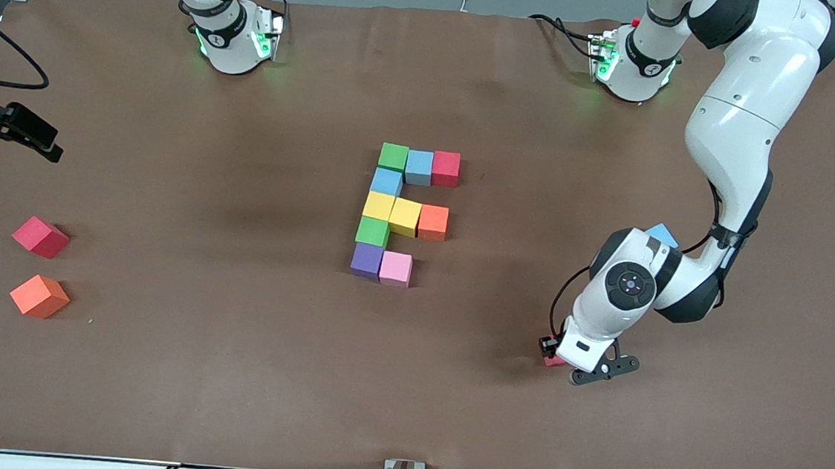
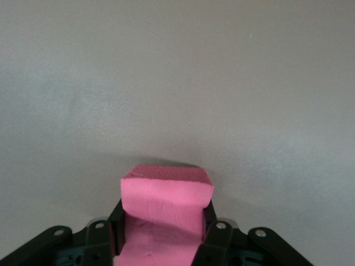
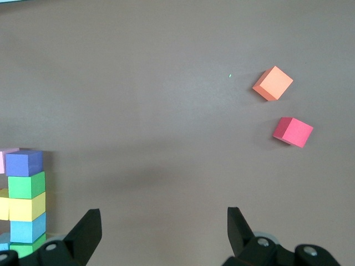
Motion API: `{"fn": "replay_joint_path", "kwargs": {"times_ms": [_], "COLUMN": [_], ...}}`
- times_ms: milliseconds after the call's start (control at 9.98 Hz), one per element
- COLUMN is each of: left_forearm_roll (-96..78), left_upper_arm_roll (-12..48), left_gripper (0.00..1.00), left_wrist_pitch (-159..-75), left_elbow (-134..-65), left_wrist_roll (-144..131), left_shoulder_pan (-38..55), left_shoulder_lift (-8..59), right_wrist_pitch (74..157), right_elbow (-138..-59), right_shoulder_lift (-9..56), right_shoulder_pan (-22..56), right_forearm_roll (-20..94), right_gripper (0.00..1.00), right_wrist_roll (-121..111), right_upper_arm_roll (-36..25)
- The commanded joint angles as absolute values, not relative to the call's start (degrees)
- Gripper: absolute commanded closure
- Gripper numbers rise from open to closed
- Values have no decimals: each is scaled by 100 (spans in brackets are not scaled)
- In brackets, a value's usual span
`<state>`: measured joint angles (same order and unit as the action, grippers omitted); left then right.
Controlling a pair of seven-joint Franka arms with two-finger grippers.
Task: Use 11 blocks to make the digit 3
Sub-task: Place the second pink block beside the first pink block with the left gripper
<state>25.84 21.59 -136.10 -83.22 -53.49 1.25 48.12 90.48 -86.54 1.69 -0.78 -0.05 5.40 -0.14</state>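
The partial digit 3 of several touching blocks lies mid-table: a green, blue and red bar, a blue single, a yellow, yellow and orange bar, a green single, then purple and pink. My left gripper is low over the table toward the left arm's end, shut on a pink block; that block shows reddish in the front view. My right gripper hangs open and empty over the right arm's end; its fingers are wide apart.
A loose red block and orange block lie toward the right arm's end, also in the right wrist view. A light blue block shows partly from under the left arm.
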Motion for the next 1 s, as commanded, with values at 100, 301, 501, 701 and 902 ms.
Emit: {"fn": "replay_joint_path", "kwargs": {"times_ms": [100,301,501,701,902], "left_forearm_roll": [2355,2382,2382,2382,2364], "left_upper_arm_roll": [2320,2329,2303,2224,1892], "left_gripper": [72,72,72,72,72], "left_wrist_pitch": [-13256,-13105,-13035,-12772,-12630], "left_elbow": [-8281,-8200,-8165,-8139,-7876], "left_wrist_roll": [-7120,-8597,-10056,-11087,-12018], "left_shoulder_pan": [367,763,1237,1668,2264], "left_shoulder_lift": [4447,4447,4456,4482,4561], "right_wrist_pitch": [9044,9053,9053,9027,9026], "right_elbow": [-8640,-8640,-8640,-8640,-8640], "right_shoulder_lift": [158,158,167,167,158], "right_shoulder_pan": [-123,-105,-114,-105,-114], "right_forearm_roll": [35,35,35,26,26], "right_gripper": [0,0,0,0,0], "right_wrist_roll": [642,642,642,633,633], "right_upper_arm_roll": [18,18,18,18,18]}}
